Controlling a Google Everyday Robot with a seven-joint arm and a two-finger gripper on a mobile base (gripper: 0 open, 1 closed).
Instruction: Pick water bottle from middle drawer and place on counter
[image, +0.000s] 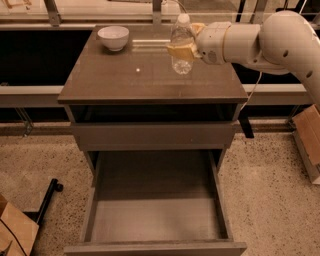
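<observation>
Gripper (181, 51) around water bottle (181, 34), over counter (125, 82)

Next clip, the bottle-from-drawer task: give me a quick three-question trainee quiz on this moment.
1. True or false: the white bowl stands near the counter's far left corner, as the camera sees it.
2. The gripper, above the counter's far right part, is shut on: A) the white bowl; B) the water bottle; C) nothing.
3. Fill in: the middle drawer below the counter is pulled ____.
Key: 1 true; 2 B; 3 open.
</observation>
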